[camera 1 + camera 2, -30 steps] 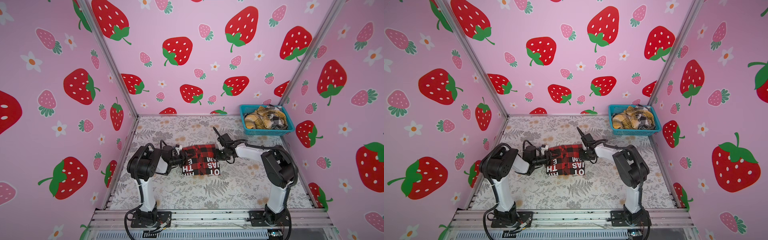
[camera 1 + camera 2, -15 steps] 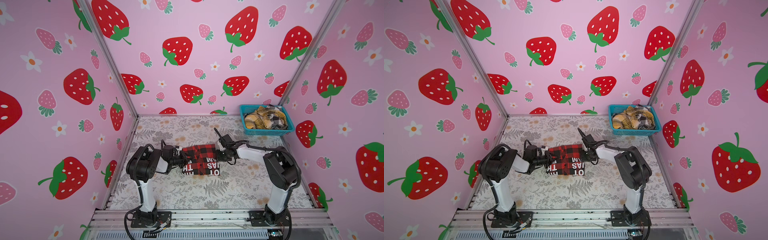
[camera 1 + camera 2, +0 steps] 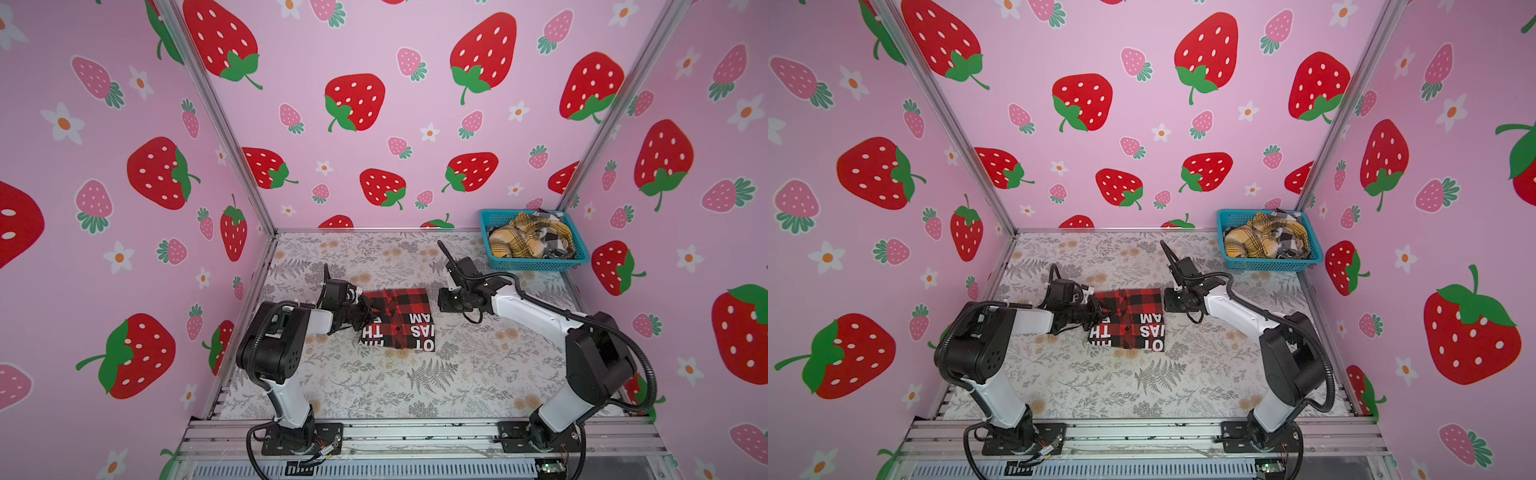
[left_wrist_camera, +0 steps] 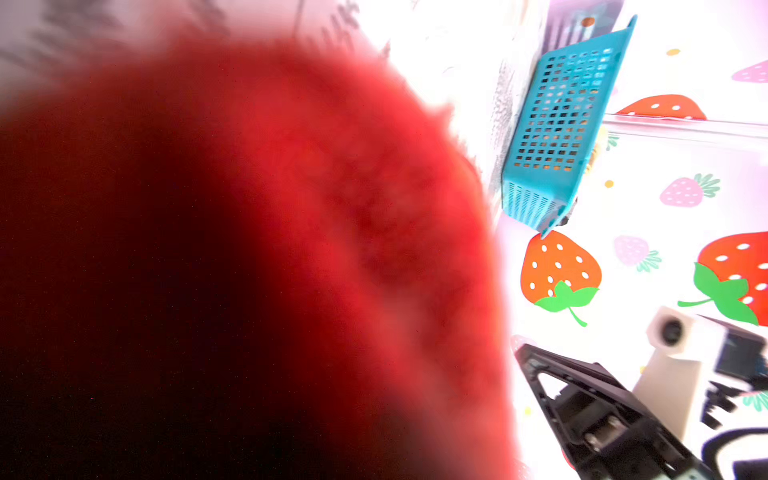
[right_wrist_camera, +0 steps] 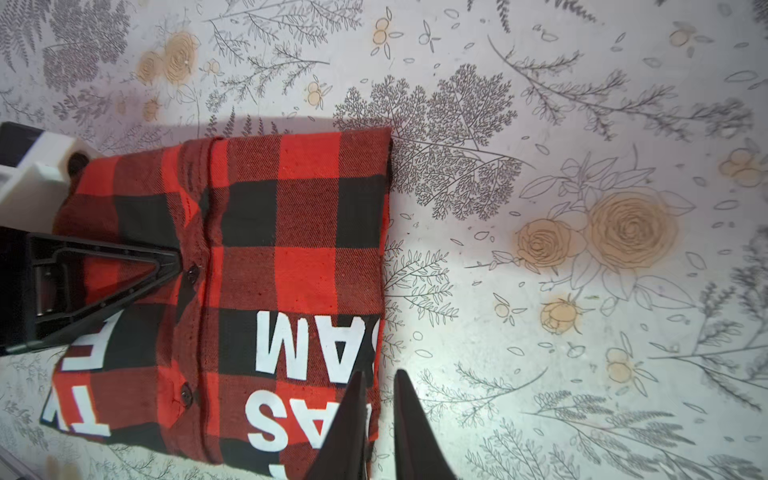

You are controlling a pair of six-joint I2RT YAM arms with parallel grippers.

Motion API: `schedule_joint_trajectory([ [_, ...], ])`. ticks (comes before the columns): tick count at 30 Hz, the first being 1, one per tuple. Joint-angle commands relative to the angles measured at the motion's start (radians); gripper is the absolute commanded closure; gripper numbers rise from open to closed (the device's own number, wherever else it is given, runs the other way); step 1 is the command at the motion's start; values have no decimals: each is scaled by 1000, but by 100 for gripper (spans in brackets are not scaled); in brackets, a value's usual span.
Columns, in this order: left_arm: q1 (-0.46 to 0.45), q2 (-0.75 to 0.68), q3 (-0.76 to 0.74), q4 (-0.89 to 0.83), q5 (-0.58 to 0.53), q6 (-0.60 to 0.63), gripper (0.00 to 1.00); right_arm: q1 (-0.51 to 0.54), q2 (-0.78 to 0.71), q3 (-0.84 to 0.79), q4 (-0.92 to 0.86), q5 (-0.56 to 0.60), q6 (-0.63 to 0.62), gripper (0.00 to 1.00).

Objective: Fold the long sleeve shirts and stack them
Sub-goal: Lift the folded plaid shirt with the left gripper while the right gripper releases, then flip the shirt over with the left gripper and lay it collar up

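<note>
Left gripper (image 3: 368,309) clamped on shirt (image 3: 399,320) edge | right gripper (image 5: 377,376) nearly closed beside it

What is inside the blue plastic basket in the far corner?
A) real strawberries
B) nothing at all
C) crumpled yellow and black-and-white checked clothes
C: in a top view, crumpled yellow and black-and-white plaid clothes fill the blue plastic basket.
</note>
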Motion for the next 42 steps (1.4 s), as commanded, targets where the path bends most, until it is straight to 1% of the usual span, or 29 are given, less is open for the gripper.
schedule_joint_trajectory([
  [1, 13, -27, 30, -70, 2, 26, 100, 1, -27, 24, -52, 31, -7, 83],
  [4, 34, -67, 44, -134, 3, 46, 100, 1, -35, 26, -57, 35, -9, 83],
  [6, 54, -124, 79, -258, -14, 102, 100, 1, -39, 27, -59, 36, -10, 83],
  [8, 85, -203, 151, -469, -61, 208, 100, 1, -46, 29, -58, 35, -10, 83],
  [10, 117, -278, 242, -692, -138, 326, 100, 1, -52, 29, -57, 32, -11, 83],
  [12, 143, -341, 355, -928, -266, 439, 100, 0, -57, 29, -53, 29, -10, 83],
  [13, 148, -363, 426, -1051, -369, 492, 100, 0, -57, 29, -50, 26, -10, 83],
  [14, 147, -376, 499, -1171, -498, 546, 100, 1, -57, 29, -44, 23, -10, 83],
  [15, 141, -380, 557, -1259, -603, 584, 100, 0, -58, 28, -38, 17, -8, 83],
  [16, 135, -381, 616, -1350, -738, 617, 100, 1, -60, 27, -32, 13, -9, 83],
  [17, 131, -383, 656, -1414, -840, 638, 100, 0, -61, 24, -20, 8, -8, 83],
  [20, 101, -367, 708, -1546, -1081, 674, 100, -3, -66, 5, 17, -2, -3, 83],
  [22, 55, -340, 708, -1606, -1216, 670, 100, -11, -72, -15, 39, -9, 5, 83],
  [25, -44, -280, 676, -1671, -1390, 599, 100, -40, -100, -66, 73, -32, 17, 83],
  [27, -112, -221, 666, -1719, -1449, 516, 100, -67, -129, -110, 82, -53, 22, 83],
  [30, -220, -120, 684, -1762, -1471, 403, 100, -116, -185, -174, 116, -79, 23, 83],
  [33, -327, -5, 724, -1772, -1465, 315, 100, -167, -243, -228, 121, -101, 14, 83],
  [35, -395, 89, 768, -1770, -1445, 271, 100, -199, -281, -260, 120, -114, 5, 83],
  [36, -421, 130, 794, -1759, -1412, 265, 100, -213, -295, -274, 120, -118, 2, 83],
  [37, -452, 175, 826, -1745, -1369, 257, 87, -227, -314, -288, 118, -124, -3, 83],
  [39, -518, 245, 889, -1703, -1277, 252, 41, -249, -340, -307, 109, -131, -14, 82],
  [40, -557, 272, 927, -1678, -1233, 250, 15, -257, -350, -311, 97, -128, -22, 81],
  [41, -597, 291, 974, -1657, -1193, 253, 1, -263, -359, -312, 91, -118, -31, 80],
  [42, -626, 302, 1016, -1643, -1163, 250, 1, -267, -365, -312, 63, -110, -39, 79],
])
